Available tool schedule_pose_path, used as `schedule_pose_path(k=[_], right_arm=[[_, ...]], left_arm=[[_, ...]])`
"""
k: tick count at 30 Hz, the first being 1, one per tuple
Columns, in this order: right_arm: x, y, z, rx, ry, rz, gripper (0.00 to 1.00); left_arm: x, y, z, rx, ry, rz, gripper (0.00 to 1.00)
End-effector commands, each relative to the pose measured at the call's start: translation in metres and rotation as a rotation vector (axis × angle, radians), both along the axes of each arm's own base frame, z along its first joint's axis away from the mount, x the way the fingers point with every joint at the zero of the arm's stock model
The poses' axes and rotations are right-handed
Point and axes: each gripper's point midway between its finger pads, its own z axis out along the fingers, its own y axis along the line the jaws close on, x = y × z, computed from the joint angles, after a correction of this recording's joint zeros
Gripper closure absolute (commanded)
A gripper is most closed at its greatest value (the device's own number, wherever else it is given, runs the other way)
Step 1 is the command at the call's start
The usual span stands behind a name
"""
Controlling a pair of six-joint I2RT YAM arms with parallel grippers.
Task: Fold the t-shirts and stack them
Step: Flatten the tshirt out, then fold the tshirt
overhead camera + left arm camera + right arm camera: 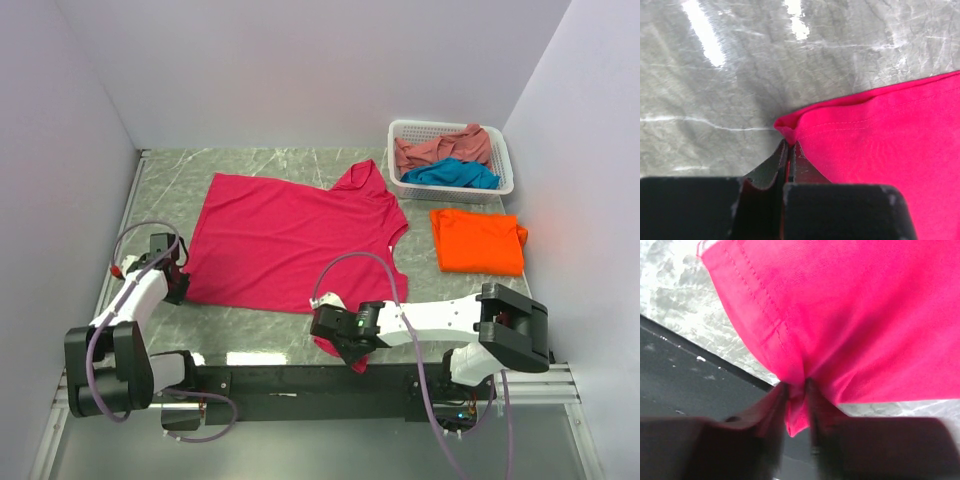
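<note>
Magenta shirt (290,240) is lying spread out mostly flat across the middle of the counter (170,180), with both arms hanging on to its near side. Left claw (178,283) is pressed together on the near-left corner. In the wrist view the left claw (788,150) has just the tip of that corner nipped between its jaws, and the rest of the cloth lies flat on the marble. Right claw (335,345) is pinching a stitched edge at the near-right. Up close the right claw (796,390) has the fabric bunched into the gap, with a little tab poking out below, right by the counter's near edge. Orange shirt (478,240) sits folded on the right, apart from the magenta one and just in front of the basket (450,190). Teal shirt (452,174) and salmon shirt (440,148) are crumpled together inside the basket in the far-right corner.
</note>
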Motion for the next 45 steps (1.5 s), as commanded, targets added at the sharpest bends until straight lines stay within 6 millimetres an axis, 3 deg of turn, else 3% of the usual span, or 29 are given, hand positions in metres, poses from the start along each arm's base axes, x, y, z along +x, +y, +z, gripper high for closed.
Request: schedule_pose_path(k=[1,3,5,11,15,19,23,26,33,41,45], right_arm=[[-0.002,-0.011,-0.005,-0.052,-0.01,-0.046,0.76],[-0.005,-0.012,0.001,-0.05,-0.016,-0.056,0.92],[-0.011,-0.018,0.007,-0.059,0.002,-0.067,1.0],[-0.033,-0.007,0.043,0.09,0.093,-0.05,1.0],[-0.034,-0.011,0.059,0.128,0.099,-0.058,1.0],[-0.009,-0.022,0.064,0.115,0.056,-0.12,1.0],[0.045,-0.033,0.079,0.129,-0.051,-0.252,1.0],[0.071,-0.029,0.092,0.177,-0.084,-0.275,1.0],[0.121,-0.046,0.105,0.08,-0.17,-0.311,1.0],[0.179,-0.047,0.119,0.031,-0.253,-0.317,1.0],[0.201,-0.058,0.121,-0.027,-0.283,-0.347,1.0]], left_arm=[[-0.008,0.007,0.008,0.026,-0.008,0.062,0.99],[-0.011,0.008,0.012,0.031,-0.016,0.08,0.99],[-0.019,0.009,0.017,0.036,-0.007,0.093,0.99],[-0.028,0.01,0.032,0.049,-0.062,0.115,0.99],[-0.029,0.01,0.041,0.054,-0.079,0.112,0.99],[-0.017,0.009,0.054,0.046,-0.12,0.094,0.99],[0.003,0.004,0.068,0.019,-0.156,0.061,0.99],[0.023,0.004,0.078,0.014,-0.195,0.056,0.99],[0.071,-0.004,0.095,-0.016,-0.244,0.035,0.99],[0.103,-0.005,0.087,-0.01,-0.208,0.053,0.99],[0.118,-0.005,0.082,-0.013,-0.203,0.054,0.99]])
